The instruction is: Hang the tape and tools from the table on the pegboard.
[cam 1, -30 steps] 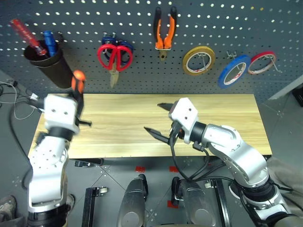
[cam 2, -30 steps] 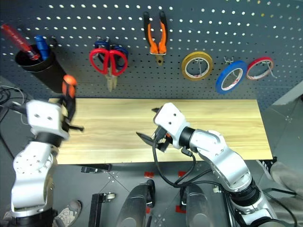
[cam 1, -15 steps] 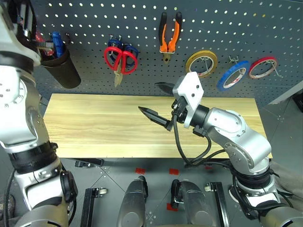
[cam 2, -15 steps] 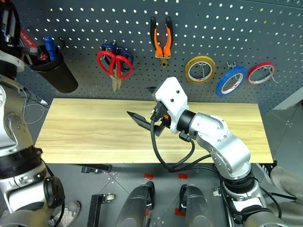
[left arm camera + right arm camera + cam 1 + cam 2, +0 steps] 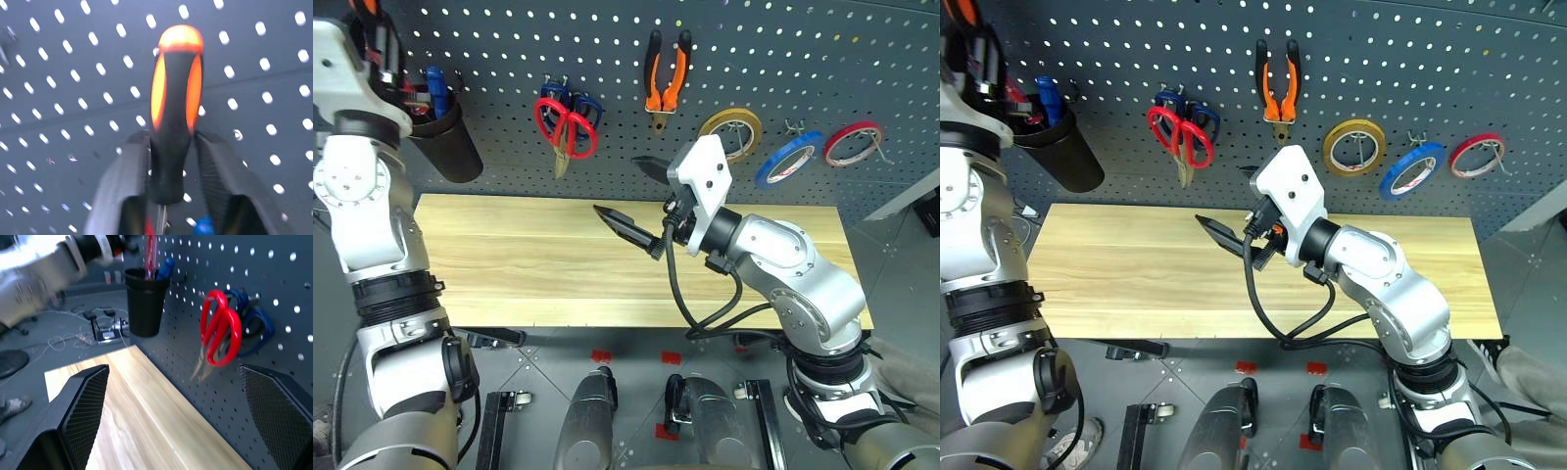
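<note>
My left gripper (image 5: 374, 39) is raised at the far left of the pegboard (image 5: 509, 39), just above a black cup (image 5: 445, 142). It is shut on the screwdriver (image 5: 176, 88), whose black-and-orange handle stands upright between the fingers (image 5: 132, 171). The red-handled scissors (image 5: 566, 125), the orange-and-black pliers (image 5: 666, 69) and the blue tape (image 5: 793, 159) hang on pegboard hooks. My right gripper (image 5: 619, 186) hovers open and empty over the middle of the table (image 5: 529, 264), pointing at the scissors.
The cup hangs on the pegboard and holds a red-handled and a blue-handled tool (image 5: 433, 86). Blue-handled scissors (image 5: 587, 103) hang behind the red ones. A yellow tape ring (image 5: 729, 132) and a red one (image 5: 855, 142) flank the blue tape.
My left arm has lifted the screwdriver from beside the table's left end up to the cup on the pegboard. The right gripper rose a little and stayed open. The camera view shifted too.
</note>
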